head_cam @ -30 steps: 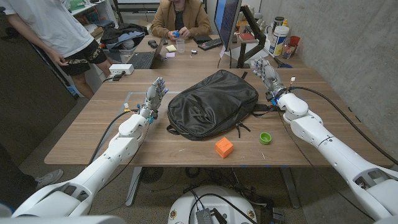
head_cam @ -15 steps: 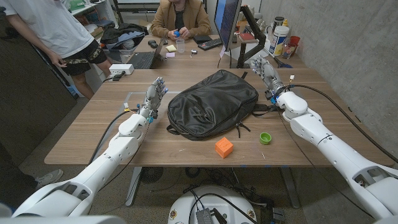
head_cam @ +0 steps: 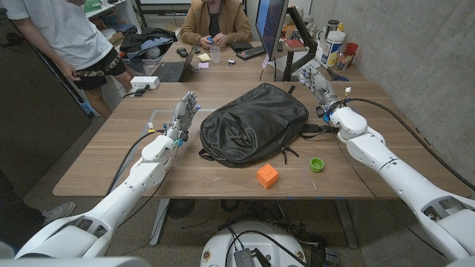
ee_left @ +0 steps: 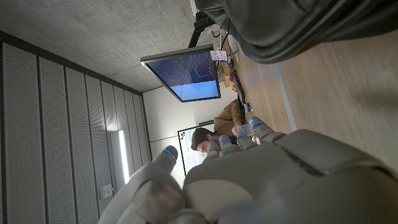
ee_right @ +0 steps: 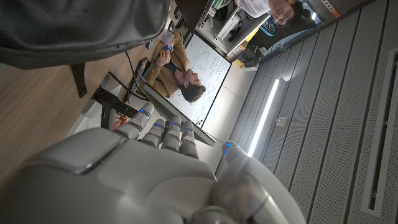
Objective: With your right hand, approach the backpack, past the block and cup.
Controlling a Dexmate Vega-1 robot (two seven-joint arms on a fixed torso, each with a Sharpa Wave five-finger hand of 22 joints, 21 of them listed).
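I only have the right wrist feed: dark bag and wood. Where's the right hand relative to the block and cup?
Observer: Head view: right hand is beyond both, by the black backpack's far right corner.
Operator: Touching the backpack?
Observer: No, a gap of bare table shows between them.
Operator: Block and cup?
Observer: Orange block and green cup sit near the front edge, apart from each other.
Operator: Left hand?
Observer: Left hand stands left of the backpack, holding nothing.

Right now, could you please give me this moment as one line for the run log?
right hand: open, beside backpack, not touching | left hand: open, idle | block and cup: on table, nearer the front edge than right hand
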